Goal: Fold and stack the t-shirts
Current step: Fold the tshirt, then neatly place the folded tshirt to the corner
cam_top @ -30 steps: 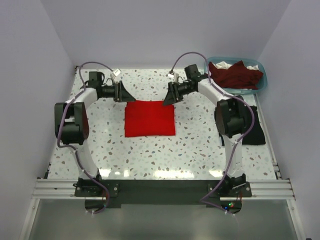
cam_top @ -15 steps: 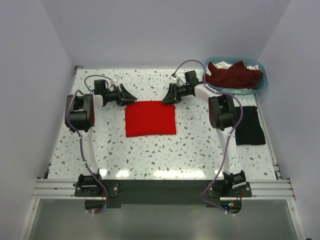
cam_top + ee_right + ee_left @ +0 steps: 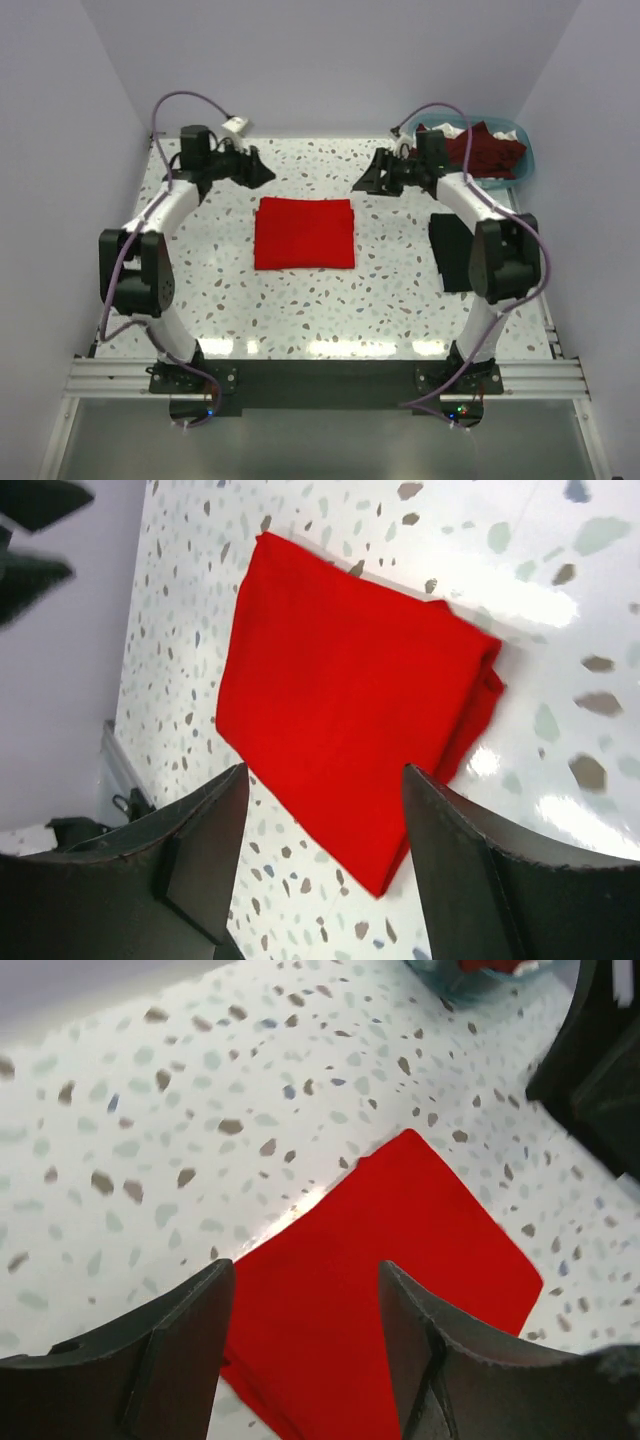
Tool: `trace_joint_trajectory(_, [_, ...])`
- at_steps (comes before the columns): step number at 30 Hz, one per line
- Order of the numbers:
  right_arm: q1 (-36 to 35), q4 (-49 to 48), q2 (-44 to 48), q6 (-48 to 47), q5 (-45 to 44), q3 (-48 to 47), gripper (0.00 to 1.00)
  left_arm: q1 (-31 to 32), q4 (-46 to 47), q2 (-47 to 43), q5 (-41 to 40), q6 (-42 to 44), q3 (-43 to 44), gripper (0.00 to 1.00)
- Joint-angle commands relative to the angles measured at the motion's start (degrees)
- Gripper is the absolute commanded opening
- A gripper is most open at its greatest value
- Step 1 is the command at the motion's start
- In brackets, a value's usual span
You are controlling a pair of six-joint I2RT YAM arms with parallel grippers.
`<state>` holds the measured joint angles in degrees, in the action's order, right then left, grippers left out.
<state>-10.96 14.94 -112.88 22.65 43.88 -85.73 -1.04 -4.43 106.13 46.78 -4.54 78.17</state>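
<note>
The bright red t-shirt (image 3: 304, 233) lies folded into a flat rectangle at the middle of the table; it also shows in the left wrist view (image 3: 390, 1260) and the right wrist view (image 3: 345, 690). My left gripper (image 3: 262, 172) is open and empty, raised above the table beyond the shirt's far left corner. My right gripper (image 3: 362, 183) is open and empty, raised beyond its far right corner. The dark maroon t-shirt (image 3: 490, 150) is bunched in the basket. The black t-shirt (image 3: 450, 250) lies at the right, mostly hidden behind my right arm.
The light blue plastic basket (image 3: 520, 165) stands at the far right corner, with some white cloth in it beside the maroon one. White walls close in the table on the left, back and right.
Both grippers have lifted off the red shirt's far corners and drawn apart and back, the left straight back, the right to the right. The shirt stays flat.
</note>
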Motion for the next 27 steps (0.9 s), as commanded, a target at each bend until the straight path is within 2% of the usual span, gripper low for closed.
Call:
trace_joint_trajectory(1, [0.8, -0.8, 12.0, 2.4, -10.0, 8.8, 0.66, 14.9, -4.0, -11.4, -11.7, 23.3, -9.0, 0.65])
trace_joint_trajectory(5, [1.7, 2.5, 18.8, 3.6, -17.7, 15.6, 0.68, 27.3, 1.9, -15.5, -21.8, 36.0, -17.6, 0.65])
trace_joint_trajectory(9, [1.9, 4.1, 23.3, 4.9, -23.2, 20.9, 0.71, 39.2, 9.7, -15.3, -27.5, 46.2, -24.1, 0.61])
trace_joint_trajectory(12, [2.2, 4.7, 25.0, 5.6, -23.4, 23.9, 0.71, 43.6, 14.3, -13.3, -30.7, 50.7, -26.4, 0.57])
trace_joint_trajectory(18, [2.3, 5.2, 25.2, 5.8, -21.4, 27.4, 0.71, 47.3, 20.2, -9.1, -31.6, 55.1, -28.7, 0.53])
trace_joint_trajectory(27, [2.4, 2.6, 22.4, 9.2, -19.4, 29.8, 0.7, 50.1, 21.1, -4.5, -28.1, 59.7, -29.6, 0.48])
